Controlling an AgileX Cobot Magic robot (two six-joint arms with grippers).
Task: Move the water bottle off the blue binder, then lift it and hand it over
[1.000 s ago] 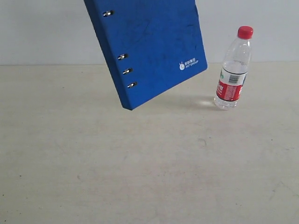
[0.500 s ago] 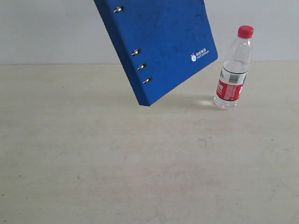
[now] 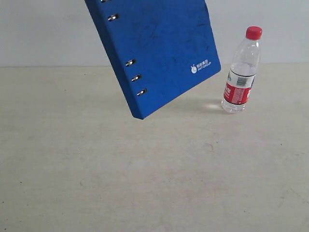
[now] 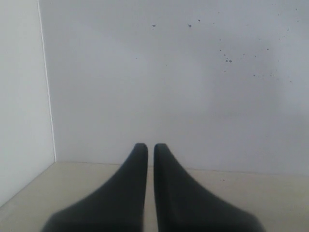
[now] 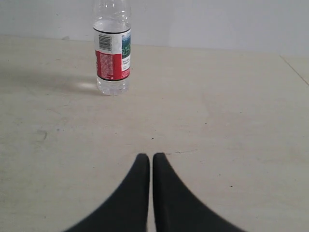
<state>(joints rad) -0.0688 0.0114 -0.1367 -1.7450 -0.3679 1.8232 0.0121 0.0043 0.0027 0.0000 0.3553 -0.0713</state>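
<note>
Water bottle (image 3: 240, 72) stands upright on the table (image 3: 145, 174), off the blue binder (image 3: 159, 53) and just right of it in the exterior view. The binder hangs tilted in the air, lower corner down over the table, its upper edge cut by the frame, so I cannot tell what holds it. Neither of my arms does. Left gripper (image 4: 150, 147) has its fingers pressed nearly together on nothing and faces a bare wall (image 4: 169, 72). Right gripper (image 5: 147, 157) is likewise closed and empty, low over the table, with the bottle ahead of it and well apart. Judged state: bottle cleared, binder lifted, handover unresolved. Risk one: the binder's support is out of my sight, and if it slips or swings, its right corner, near the bottle's shoulder, could topple the bottle. Risk two: the bottle is tall and narrow, and driving the right arm forward with the fingers closed would shove it over rather than grasp it. Risk three: the left camera sees neither object, so any left-arm move would be blind.
</note>
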